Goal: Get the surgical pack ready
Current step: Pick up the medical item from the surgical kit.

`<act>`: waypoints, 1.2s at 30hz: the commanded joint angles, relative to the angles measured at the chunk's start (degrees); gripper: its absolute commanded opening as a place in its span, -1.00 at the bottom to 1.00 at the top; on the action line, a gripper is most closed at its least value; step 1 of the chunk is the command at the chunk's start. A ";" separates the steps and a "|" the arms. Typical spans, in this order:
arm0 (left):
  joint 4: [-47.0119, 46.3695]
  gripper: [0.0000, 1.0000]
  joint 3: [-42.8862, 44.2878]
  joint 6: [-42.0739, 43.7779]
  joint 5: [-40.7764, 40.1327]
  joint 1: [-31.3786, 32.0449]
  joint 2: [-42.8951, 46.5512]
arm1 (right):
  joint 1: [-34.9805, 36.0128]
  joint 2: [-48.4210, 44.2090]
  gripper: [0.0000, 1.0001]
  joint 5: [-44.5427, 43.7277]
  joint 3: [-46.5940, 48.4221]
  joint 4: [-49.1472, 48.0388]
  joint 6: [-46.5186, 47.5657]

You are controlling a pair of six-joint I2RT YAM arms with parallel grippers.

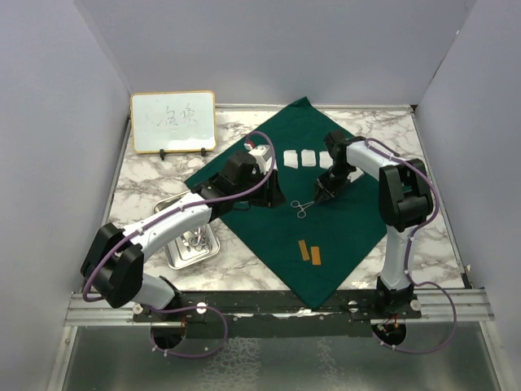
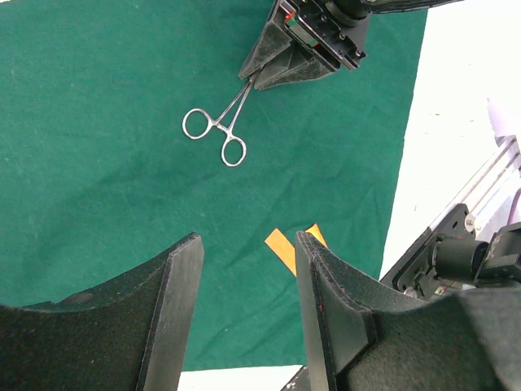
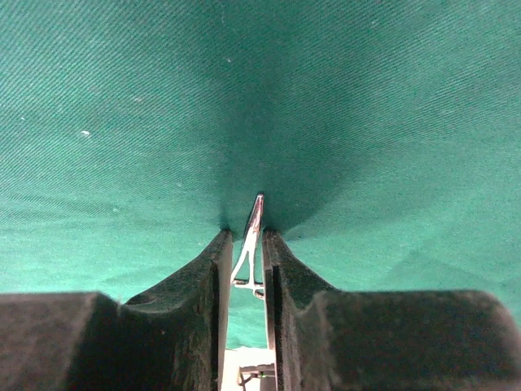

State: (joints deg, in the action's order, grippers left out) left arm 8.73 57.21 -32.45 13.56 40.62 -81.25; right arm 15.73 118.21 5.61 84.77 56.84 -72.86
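One green drape on marble table; right end effector closes on forceps, left end effector gapes.

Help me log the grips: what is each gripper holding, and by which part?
Right gripper is closing on the forceps at their tip end, ring handles free. Left gripper is open, holding nothing.

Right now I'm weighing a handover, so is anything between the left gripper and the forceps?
Nothing visible. Only bare green drape lies between the open left gripper and the forceps. The orange strips lie flat off to the side, and the right gripper is closing on the far tips.
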 commanded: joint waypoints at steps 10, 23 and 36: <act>1.46 0.05 2.05 0.72 -1.52 -0.43 2.96 | -0.35 2.43 -0.84 0.13 -0.49 -0.52 -2.60; 2.31 0.05 2.86 1.23 -2.74 -0.66 2.98 | -0.35 -0.64 -0.98 1.38 0.13 -1.02 -1.09; -1.52 0.07 2.53 -2.05 4.19 -3.74 -0.16 | -0.26 -3.96 -0.98 3.64 -1.47 -4.20 3.44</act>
State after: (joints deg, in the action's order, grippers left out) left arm 10.55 59.35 -32.67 13.15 38.59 -79.94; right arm 15.42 117.25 7.90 84.49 55.11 -71.20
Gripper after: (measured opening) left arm 0.530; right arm 0.034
